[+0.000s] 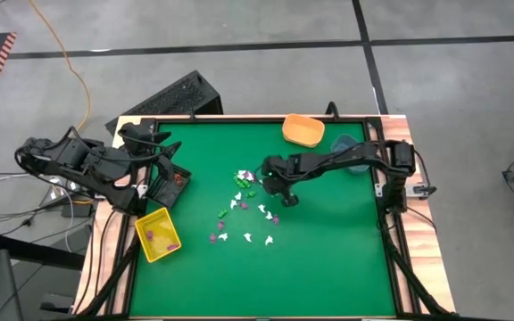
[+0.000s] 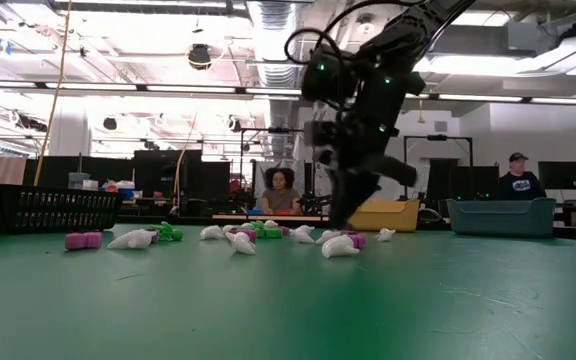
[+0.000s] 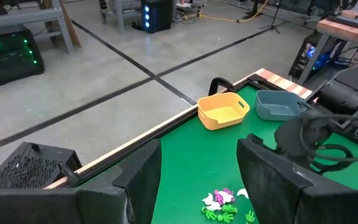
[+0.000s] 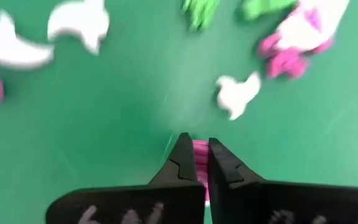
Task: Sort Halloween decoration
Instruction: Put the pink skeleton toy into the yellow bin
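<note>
Small white, purple and green Halloween decoration trinkets (image 1: pixel 248 207) lie scattered on the green mat at the table's middle. My right gripper (image 4: pixel 201 163) reaches down among them from the right and is shut on a purple trinket (image 4: pixel 200 149). In the low view it (image 2: pixel 343 218) stands just over a white trinket (image 2: pixel 340 246). My left gripper (image 3: pixel 197 186) hangs open above the table's far left corner, over the black bin (image 1: pixel 173 184), with nothing between its fingers. My right gripper pinches a purple trinket (image 4: pixel 200 149) between its two fingertips. The fingers come from above, slanting down from the table's right side. Only a sliver of the trinket shows between them. Whether it is off the mat cannot be told.
A yellow bin (image 1: pixel 157 236) with purple pieces sits at the near left, and the black bin holds reddish pieces. An orange bin (image 1: pixel 303 130) and a blue bin (image 1: pixel 351 153) stand at the far right. People sit in the room beyond the table.
</note>
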Controlling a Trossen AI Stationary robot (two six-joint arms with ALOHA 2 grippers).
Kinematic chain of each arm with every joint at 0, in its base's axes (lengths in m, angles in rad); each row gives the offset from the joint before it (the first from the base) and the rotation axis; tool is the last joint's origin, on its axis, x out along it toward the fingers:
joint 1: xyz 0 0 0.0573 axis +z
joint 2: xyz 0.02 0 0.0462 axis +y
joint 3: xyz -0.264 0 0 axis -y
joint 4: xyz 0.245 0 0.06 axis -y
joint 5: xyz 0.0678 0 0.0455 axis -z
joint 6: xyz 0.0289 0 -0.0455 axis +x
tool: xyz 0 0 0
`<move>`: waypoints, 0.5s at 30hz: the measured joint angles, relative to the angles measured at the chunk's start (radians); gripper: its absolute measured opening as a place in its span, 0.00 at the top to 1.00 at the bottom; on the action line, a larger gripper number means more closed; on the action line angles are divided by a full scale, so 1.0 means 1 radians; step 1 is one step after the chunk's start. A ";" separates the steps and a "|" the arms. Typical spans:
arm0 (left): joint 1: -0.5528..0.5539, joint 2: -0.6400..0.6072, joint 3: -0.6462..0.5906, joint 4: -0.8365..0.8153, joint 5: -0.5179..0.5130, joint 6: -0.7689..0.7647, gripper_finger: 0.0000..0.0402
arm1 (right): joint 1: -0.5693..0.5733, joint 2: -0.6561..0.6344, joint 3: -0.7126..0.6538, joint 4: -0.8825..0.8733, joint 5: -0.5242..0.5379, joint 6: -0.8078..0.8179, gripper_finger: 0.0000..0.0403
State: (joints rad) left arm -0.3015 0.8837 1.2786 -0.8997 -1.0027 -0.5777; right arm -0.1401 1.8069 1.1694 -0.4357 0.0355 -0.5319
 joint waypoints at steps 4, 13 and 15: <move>0.000 0.000 0.000 0.000 0.000 -0.010 0.50 | 0.022 -0.006 0.009 0.090 -0.002 0.076 0.98; 0.000 0.000 0.000 0.000 -0.006 -0.010 0.50 | 0.106 -0.003 0.083 0.433 -0.006 0.169 0.99; 0.000 0.000 0.000 0.000 -0.006 -0.010 0.50 | 0.118 -0.002 0.088 0.526 -0.007 0.194 0.99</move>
State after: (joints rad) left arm -0.3015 0.8837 1.2785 -0.8993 -1.0088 -0.5877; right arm -0.0216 1.8051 1.2572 0.0901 0.0288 -0.3382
